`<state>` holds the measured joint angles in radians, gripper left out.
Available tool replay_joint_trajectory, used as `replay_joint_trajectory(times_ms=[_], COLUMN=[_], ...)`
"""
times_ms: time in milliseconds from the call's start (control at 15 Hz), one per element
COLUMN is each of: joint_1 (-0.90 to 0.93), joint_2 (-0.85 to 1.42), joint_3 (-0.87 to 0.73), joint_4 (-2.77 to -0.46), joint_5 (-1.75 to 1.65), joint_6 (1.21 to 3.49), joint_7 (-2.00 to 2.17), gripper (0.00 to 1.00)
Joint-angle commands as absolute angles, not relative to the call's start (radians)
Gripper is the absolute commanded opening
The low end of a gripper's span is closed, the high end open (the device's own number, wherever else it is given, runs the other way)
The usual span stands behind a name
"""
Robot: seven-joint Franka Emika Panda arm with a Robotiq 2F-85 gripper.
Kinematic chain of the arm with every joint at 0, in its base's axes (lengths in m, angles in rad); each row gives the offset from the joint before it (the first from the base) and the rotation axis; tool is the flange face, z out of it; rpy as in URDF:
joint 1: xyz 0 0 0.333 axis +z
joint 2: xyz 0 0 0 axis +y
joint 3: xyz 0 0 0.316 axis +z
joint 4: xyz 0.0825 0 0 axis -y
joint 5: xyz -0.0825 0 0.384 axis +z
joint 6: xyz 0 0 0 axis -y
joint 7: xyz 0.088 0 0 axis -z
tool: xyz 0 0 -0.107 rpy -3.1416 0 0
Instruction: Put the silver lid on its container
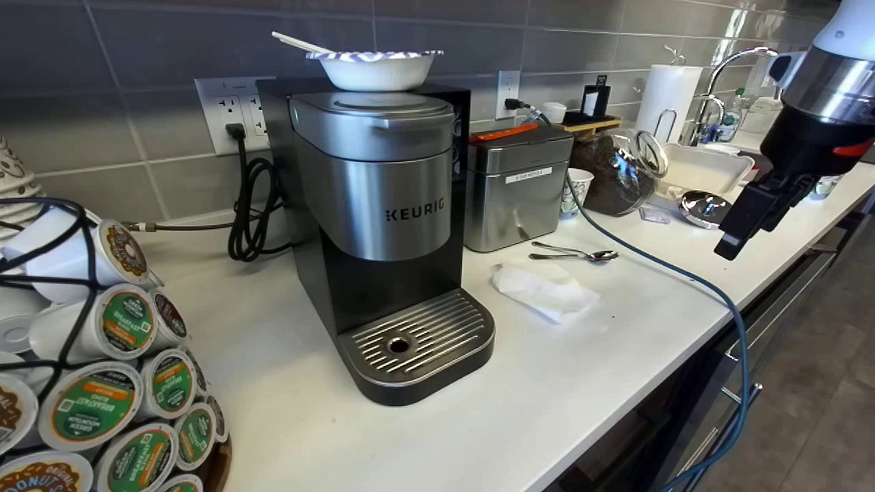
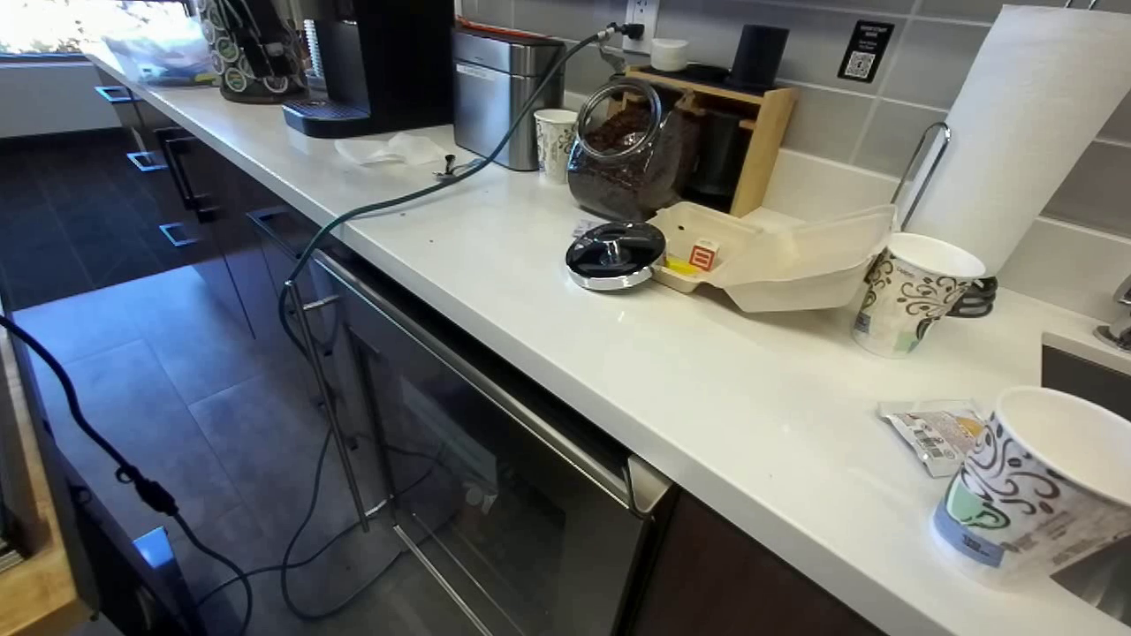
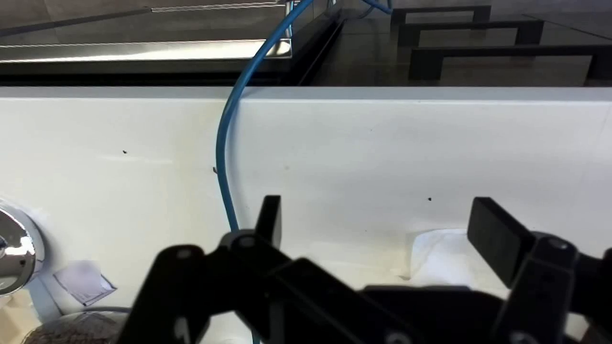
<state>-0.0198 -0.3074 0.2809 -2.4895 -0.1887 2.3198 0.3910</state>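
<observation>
The silver lid point(image 1: 704, 208) is a round shiny disc with a knob, lying on the white counter. It also shows in an exterior view point(image 2: 615, 254) and at the left edge of the wrist view point(image 3: 16, 246), partly cut off. Its likely container is the glass jar point(image 2: 627, 172) of dark coffee grounds, uncovered, with its slanted mouth facing the front of the counter. The jar also shows in an exterior view point(image 1: 612, 174) and in a corner of the wrist view point(image 3: 79, 328). My gripper point(image 1: 748, 236) is above the counter. Its fingers point(image 3: 373, 210) are wide apart with nothing between them.
A blue cable point(image 3: 224, 143) crosses the counter and hangs over its front edge. A napkin point(image 1: 545, 290), spoons point(image 1: 574, 254), a steel bin point(image 1: 519, 191) and the coffee machine point(image 1: 389, 205) stand or lie nearby. An open takeout box point(image 2: 786, 265) sits beside the lid.
</observation>
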Motion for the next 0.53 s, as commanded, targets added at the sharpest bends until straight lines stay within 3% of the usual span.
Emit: replay_joint_trajectory(times_ms=[0, 467], joint_1=[-0.031, -0.164], joint_2=[-0.278, -0.087], joint_3=[0.257, -0.001], joint_4=[-2.472, -2.325], joint_5=[-0.234, -0.155], joint_6=[2.338, 2.385], joint_7=[0.483, 0.459], gripper=[1.00, 1.00])
